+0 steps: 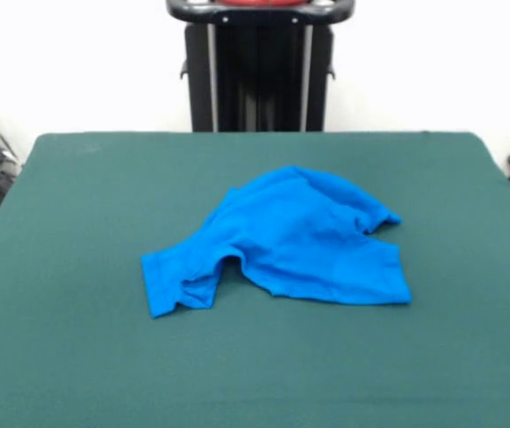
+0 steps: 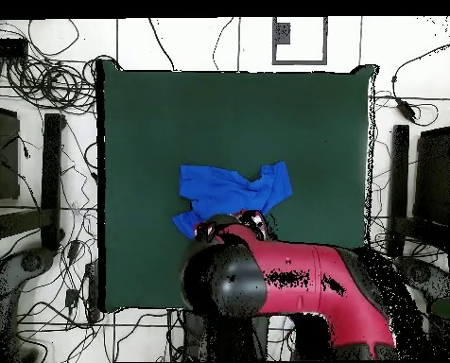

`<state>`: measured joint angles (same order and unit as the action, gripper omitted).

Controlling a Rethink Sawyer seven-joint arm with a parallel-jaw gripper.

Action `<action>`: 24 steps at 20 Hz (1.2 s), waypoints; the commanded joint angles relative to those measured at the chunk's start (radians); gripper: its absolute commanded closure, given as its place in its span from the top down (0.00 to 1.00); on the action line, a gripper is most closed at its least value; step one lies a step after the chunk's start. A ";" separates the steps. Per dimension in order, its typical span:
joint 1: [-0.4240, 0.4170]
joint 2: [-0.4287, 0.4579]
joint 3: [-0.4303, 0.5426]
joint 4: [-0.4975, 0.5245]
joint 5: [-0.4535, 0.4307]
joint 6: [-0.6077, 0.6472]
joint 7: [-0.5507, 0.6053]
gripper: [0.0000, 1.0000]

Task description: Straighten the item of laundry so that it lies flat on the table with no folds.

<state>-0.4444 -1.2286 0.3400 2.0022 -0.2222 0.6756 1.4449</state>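
Front view gives us the clearest look at the bright blue, short-sleeved T-shirt of soft fabric (image 1: 300,241), which lies crumpled a little right of the middle of the large table covered in dark green felt-like cloth (image 1: 77,357). We see the shirt's body bunched up into a low hump toward the far side, with creases running across it. One sleeve sticks out to the near left and is folded over on itself; the hem along the near right lies fairly straight against the table. At the far right a small fold of fabric juts out to a point. In the overhead view we see the same shirt (image 2: 231,192) near the table's (image 2: 144,113) middle, and the red and black robot arm (image 2: 295,284) reaching over the table edge, its end overlapping the shirt's edge. We cannot make out the fingers in either view, so we cannot tell whether they are apart or closed, but they hold nothing.
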 commanded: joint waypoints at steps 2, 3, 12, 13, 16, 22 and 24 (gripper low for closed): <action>0.075 0.321 -0.095 0.026 -0.141 -0.166 0.208 1.00; 0.073 0.332 -0.098 0.030 -0.140 -0.175 0.197 1.00; 0.098 0.424 -0.159 0.024 -0.173 -0.302 0.183 1.00; 0.104 0.423 -0.164 0.021 -0.170 -0.295 0.184 1.00; 0.116 0.417 -0.171 0.016 -0.155 -0.287 0.181 1.00; 0.128 0.427 -0.168 -0.013 -0.139 -0.283 0.165 1.00; 0.128 0.426 -0.150 -0.022 -0.131 -0.273 0.148 1.00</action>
<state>-0.3576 -0.8214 0.1651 1.9980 -0.3622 0.4291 1.4449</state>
